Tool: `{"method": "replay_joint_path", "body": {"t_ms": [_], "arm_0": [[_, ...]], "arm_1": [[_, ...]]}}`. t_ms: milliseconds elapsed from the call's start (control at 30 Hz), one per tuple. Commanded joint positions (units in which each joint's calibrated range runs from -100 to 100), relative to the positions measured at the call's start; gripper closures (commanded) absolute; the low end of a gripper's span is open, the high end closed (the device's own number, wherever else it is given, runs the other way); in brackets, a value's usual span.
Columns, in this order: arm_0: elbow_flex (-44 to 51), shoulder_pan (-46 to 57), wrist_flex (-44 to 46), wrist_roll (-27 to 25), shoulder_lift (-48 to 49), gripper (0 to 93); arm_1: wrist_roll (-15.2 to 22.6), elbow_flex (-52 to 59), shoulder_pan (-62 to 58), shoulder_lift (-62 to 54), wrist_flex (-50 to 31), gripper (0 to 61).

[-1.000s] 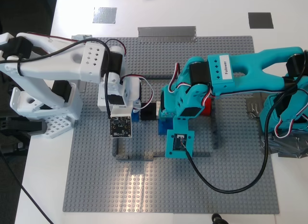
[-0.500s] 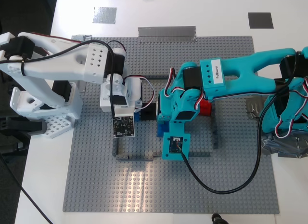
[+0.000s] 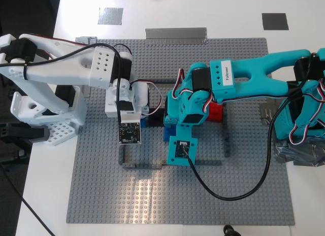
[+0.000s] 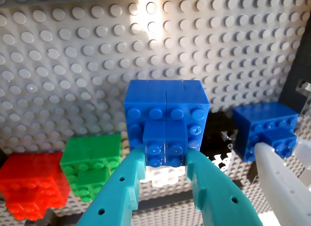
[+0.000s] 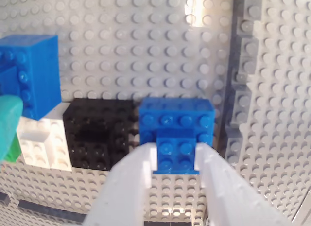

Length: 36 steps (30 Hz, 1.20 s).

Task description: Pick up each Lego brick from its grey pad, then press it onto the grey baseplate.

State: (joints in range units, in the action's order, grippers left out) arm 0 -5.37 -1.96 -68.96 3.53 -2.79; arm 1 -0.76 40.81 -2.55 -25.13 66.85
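Note:
My first gripper (image 4: 165,158), the teal one, is shut on a blue Lego brick (image 4: 165,121); in the exterior view this gripper (image 3: 170,128) is over the middle of the grey baseplate (image 3: 203,195), with the brick (image 3: 167,134) under it. My second gripper (image 5: 176,155), the white one, is shut on the other blue Lego brick (image 5: 177,124), seen in the exterior view (image 3: 143,122) just left of the first. Both bricks sit close to the row of black (image 5: 99,133) and white (image 5: 41,146) bricks. A dark grey pad (image 3: 275,21) lies bare at the exterior view's top right.
Green (image 4: 92,163) and red (image 4: 31,184) bricks stand beside the row. A thin dark frame (image 3: 147,165) surrounds the bricks on the plate. A grey square (image 3: 110,15) and a silver tape strip (image 3: 176,33) lie beyond the plate's far edge. Cables hang off both arms.
My first gripper has carried its blue brick toward the exterior view's left, closer to the second gripper. The white arm has barely shifted.

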Motion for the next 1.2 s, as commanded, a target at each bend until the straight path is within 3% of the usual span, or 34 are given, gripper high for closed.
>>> {"method": "replay_joint_path", "body": {"t_ms": [0, 533, 600, 767, 1167], "arm_0": [[0.4, 0.5, 0.4, 0.0, 0.2, 92.7], [-1.8, 0.6, 1.8, 0.0, 0.2, 92.7], [-2.8, 0.6, 2.4, -0.1, 0.2, 92.7], [-5.5, 0.7, 4.3, -0.1, 0.2, 92.7], [-5.8, 0.6, 4.4, -0.3, -0.7, 92.7]], "arm_1": [[-0.7, 0.0, 0.6, 0.0, -1.5, 61.3], [-0.4, -0.2, 1.0, 0.8, -5.5, 61.1], [-0.1, -0.1, 0.9, 0.8, -5.2, 54.5], [0.5, -0.1, 0.7, 0.5, -5.2, 46.4], [1.3, -0.3, 1.1, -1.9, -4.3, 44.3]]}}
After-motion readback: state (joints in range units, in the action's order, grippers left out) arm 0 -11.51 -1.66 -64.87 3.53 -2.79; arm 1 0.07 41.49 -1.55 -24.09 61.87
